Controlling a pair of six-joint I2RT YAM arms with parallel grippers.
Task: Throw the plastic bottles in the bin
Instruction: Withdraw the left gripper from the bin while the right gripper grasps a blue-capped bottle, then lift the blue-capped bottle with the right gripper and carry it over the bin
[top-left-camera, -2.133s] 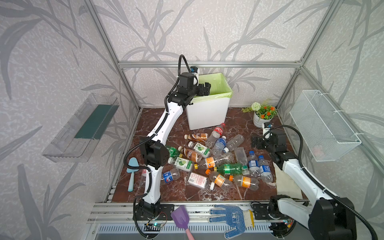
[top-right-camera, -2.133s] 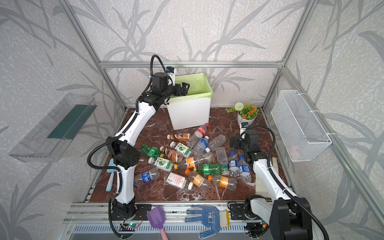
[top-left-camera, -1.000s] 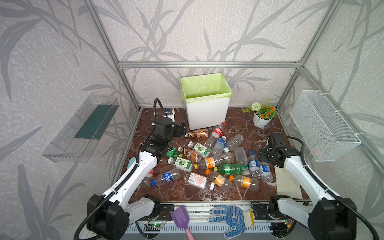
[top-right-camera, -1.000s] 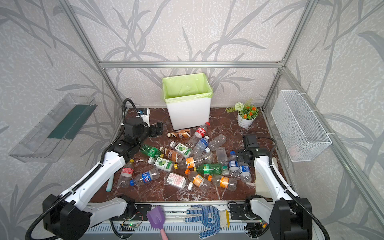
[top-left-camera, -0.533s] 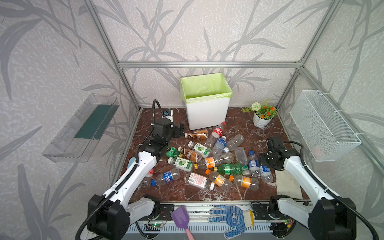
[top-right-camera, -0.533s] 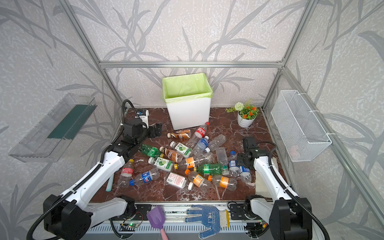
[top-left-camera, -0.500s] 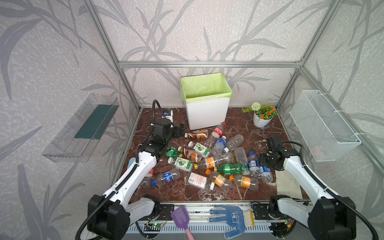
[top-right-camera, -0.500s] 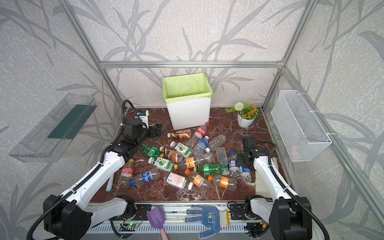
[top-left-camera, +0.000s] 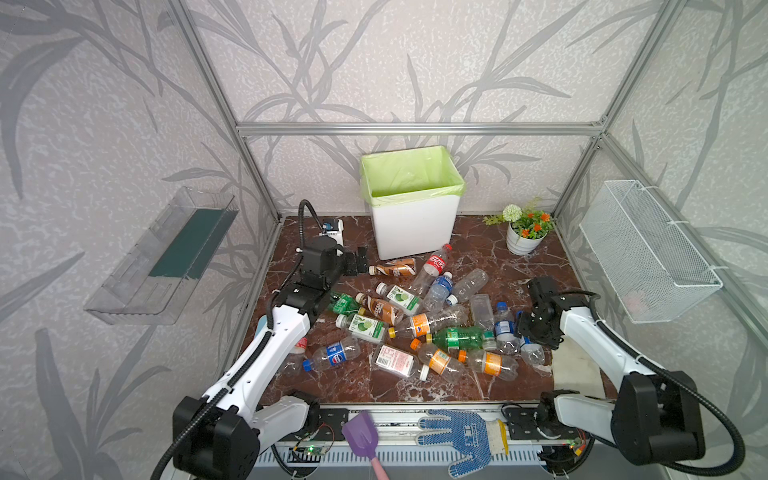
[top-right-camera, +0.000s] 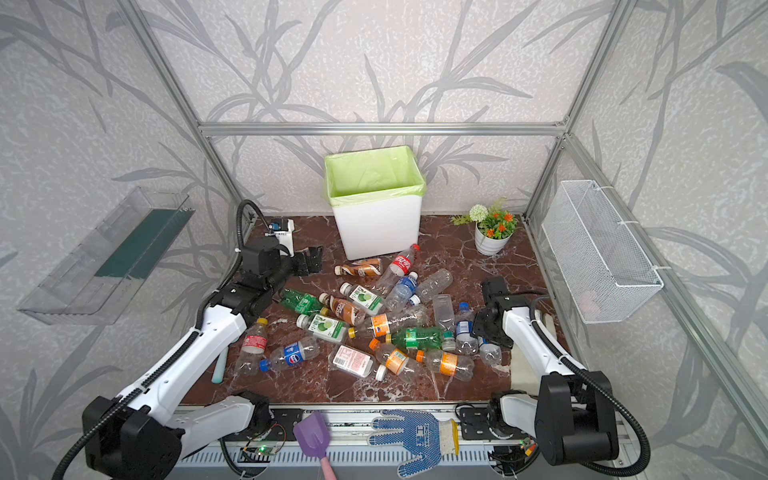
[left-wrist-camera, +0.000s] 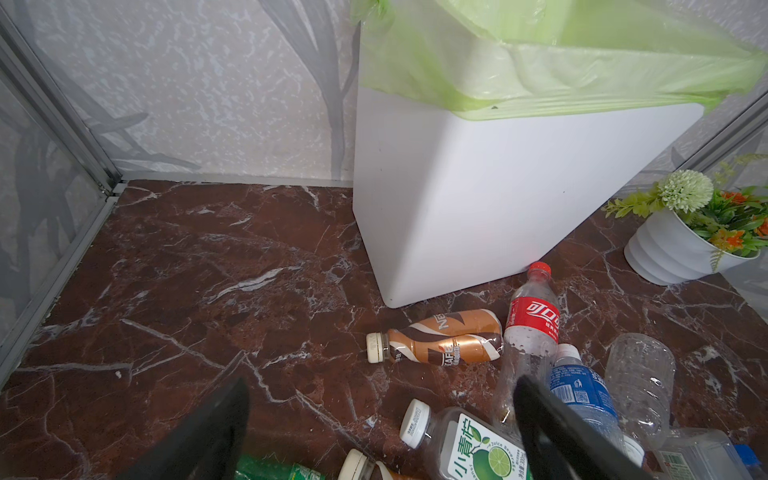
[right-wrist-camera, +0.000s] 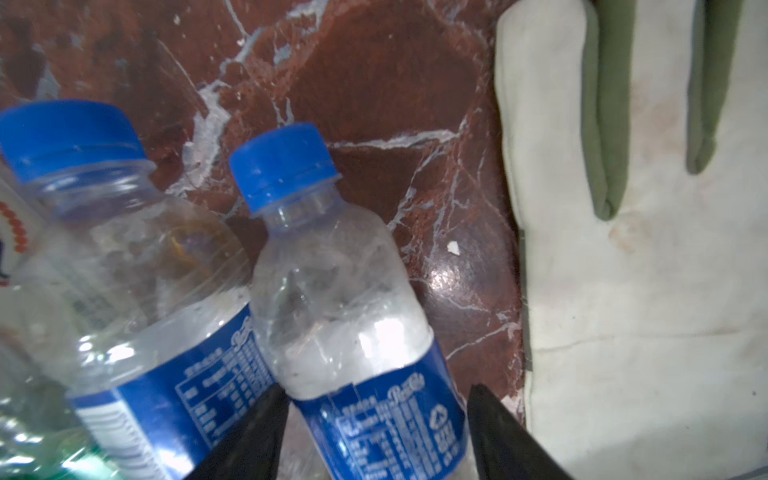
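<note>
On marble floor (right-wrist-camera: 374, 83), blue-capped bottle (right-wrist-camera: 340, 299) lies flat, cap pointing rearward

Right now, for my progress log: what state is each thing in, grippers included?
bin: upright, open at the top.
left gripper: open, empty.
right gripper: jaws straddle the blue-label bottle; grip unclear.
blue-label bottle: capped, on its side.
coffee bottle: on its side, capped.
cola bottle: on its side, capped.
flower pot: upright.
</note>
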